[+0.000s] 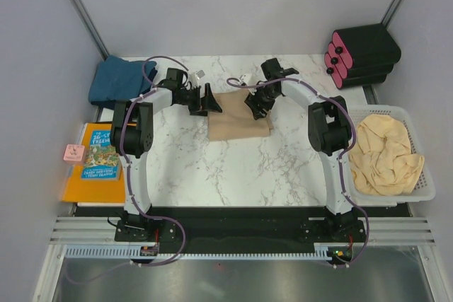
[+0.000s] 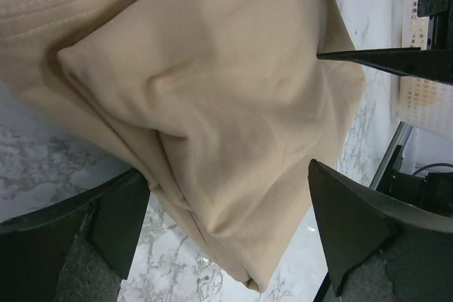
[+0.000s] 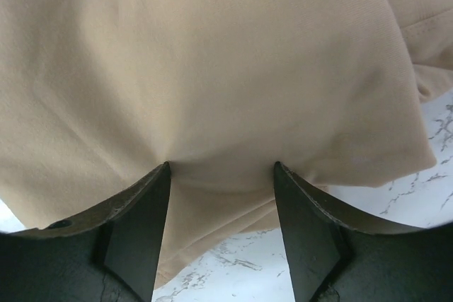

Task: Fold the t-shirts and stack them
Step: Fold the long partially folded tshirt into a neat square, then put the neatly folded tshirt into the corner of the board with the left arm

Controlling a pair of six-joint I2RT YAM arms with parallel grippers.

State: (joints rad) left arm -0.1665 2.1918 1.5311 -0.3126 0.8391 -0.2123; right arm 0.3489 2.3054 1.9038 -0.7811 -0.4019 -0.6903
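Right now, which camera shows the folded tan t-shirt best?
Top external: only there does the whole tan t-shirt show, as a folded rectangle with all its edges. The left wrist view shows just a wide creased stretch up close. The right wrist view shows a flat stretch of cloth and one edge.

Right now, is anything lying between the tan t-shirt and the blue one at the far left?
Only the left arm: it lies across the table between the tan t-shirt and the blue t-shirt, open jaws at the tan one's edge. Nothing else shows there.
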